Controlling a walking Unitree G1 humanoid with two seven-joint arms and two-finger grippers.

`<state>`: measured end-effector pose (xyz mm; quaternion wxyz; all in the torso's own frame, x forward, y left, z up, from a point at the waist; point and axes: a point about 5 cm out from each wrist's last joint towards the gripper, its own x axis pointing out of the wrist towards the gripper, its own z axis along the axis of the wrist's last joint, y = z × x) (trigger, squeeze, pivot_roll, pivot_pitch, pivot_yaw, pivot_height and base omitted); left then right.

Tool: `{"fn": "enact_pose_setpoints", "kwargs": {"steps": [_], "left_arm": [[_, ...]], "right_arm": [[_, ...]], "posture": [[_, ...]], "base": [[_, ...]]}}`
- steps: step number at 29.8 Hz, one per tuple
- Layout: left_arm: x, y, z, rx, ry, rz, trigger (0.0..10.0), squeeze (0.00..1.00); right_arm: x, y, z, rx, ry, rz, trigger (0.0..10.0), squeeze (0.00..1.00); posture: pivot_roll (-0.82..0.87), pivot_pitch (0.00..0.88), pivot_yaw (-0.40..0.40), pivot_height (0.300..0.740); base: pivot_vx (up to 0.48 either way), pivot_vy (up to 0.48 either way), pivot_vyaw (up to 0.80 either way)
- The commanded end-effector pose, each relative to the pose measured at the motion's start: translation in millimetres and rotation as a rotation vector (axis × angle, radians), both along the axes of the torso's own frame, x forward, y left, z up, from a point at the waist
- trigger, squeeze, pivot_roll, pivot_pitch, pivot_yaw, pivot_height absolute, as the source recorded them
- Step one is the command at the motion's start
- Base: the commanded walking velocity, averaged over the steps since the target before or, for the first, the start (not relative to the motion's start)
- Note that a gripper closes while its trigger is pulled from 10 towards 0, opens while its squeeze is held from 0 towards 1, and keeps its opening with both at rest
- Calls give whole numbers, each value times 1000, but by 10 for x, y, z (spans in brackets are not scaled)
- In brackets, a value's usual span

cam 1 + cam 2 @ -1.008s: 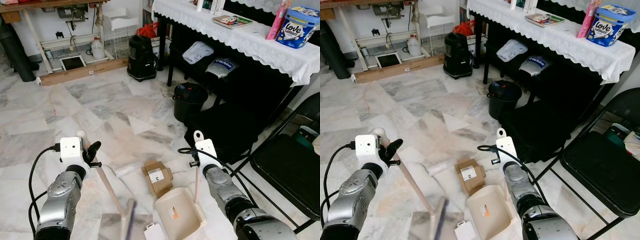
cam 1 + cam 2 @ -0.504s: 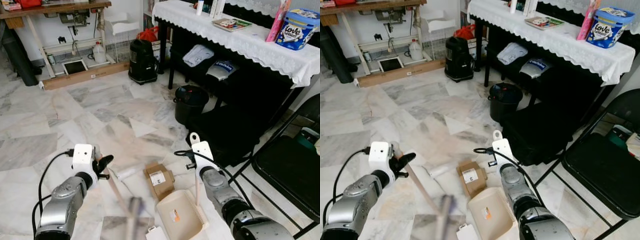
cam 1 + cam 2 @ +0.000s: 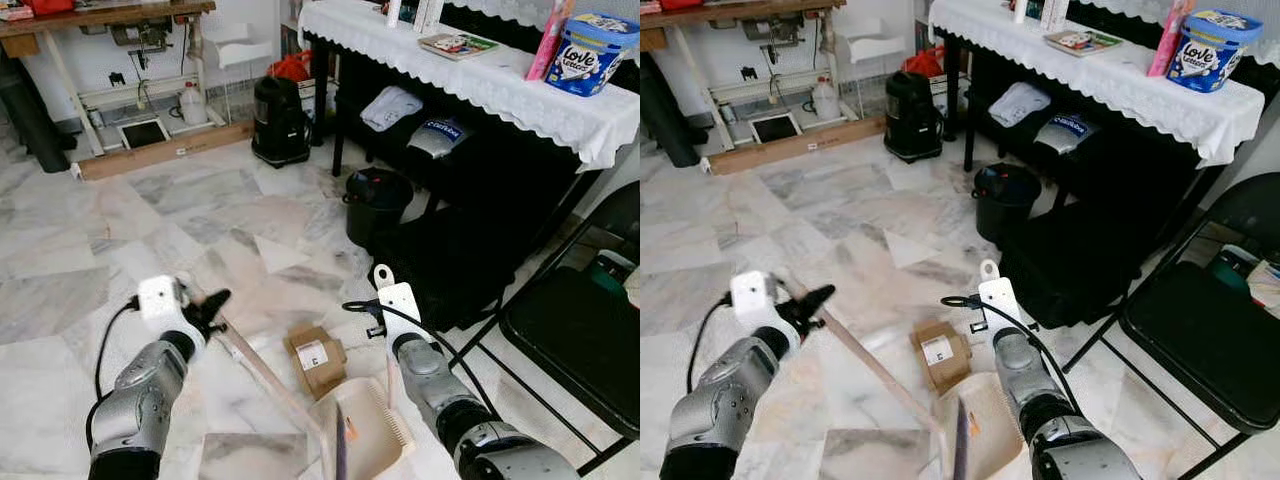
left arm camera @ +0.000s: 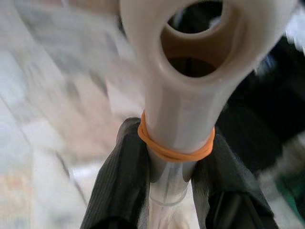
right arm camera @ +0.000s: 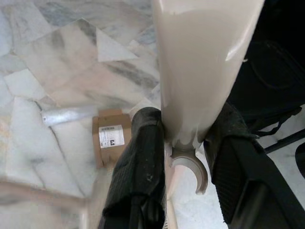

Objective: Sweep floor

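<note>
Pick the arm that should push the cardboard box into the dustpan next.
Left. Its gripper holds the broom, whose handle slants beside the cardboard box. The right gripper is occupied holding the dustpan.

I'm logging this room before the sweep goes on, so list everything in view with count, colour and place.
Cardboard box: one, brown with white label, on floor by dustpan.
Beige plastic dustpan: one, on floor, handle in right gripper.
Beige broom handle: one, slanting across floor from left gripper toward dustpan.
Black bin: one, beside table.
Black vacuum canister: one, far floor.
White lace tablecloth: one, on table at right.
Blue tub: one, on tablecloth.
Black folding chair: one, far right.
Marble floor: white-grey.
Left gripper: shut on broom handle.
Right gripper: shut on dustpan handle.
</note>
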<state>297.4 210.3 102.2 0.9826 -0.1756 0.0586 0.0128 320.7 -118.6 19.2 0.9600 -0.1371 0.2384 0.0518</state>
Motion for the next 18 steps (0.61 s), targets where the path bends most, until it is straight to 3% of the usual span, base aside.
{"fn": "enact_pose_setpoints", "kwargs": {"steps": [1, 4, 8, 18], "left_arm": [[21, 81, 217, 26, -126, 57, 10000, 0], [-35, 172, 198, 77, -148, 119, 10000, 0], [-109, 218, 117, 256, -145, 148, 10000, 0], [-152, 127, -71, 282, -139, 122, 10000, 0]], "right_arm": [[-292, -73, -337, -21, 184, -6, 10000, 0], [-271, -165, -320, -25, 179, -12, 10000, 0], [-237, -283, -288, -31, 172, -20, 10000, 0], [-111, -419, -128, 39, 34, -144, 10000, 0]], "posture": [[4, 64, -41, 740], [5, 67, -42, 740], [8, 69, -45, 740], [8, 51, -45, 740]], "base": [[0, 0, 0], [0, 0, 0], [0, 0, 0], [0, 0, 0]]}}
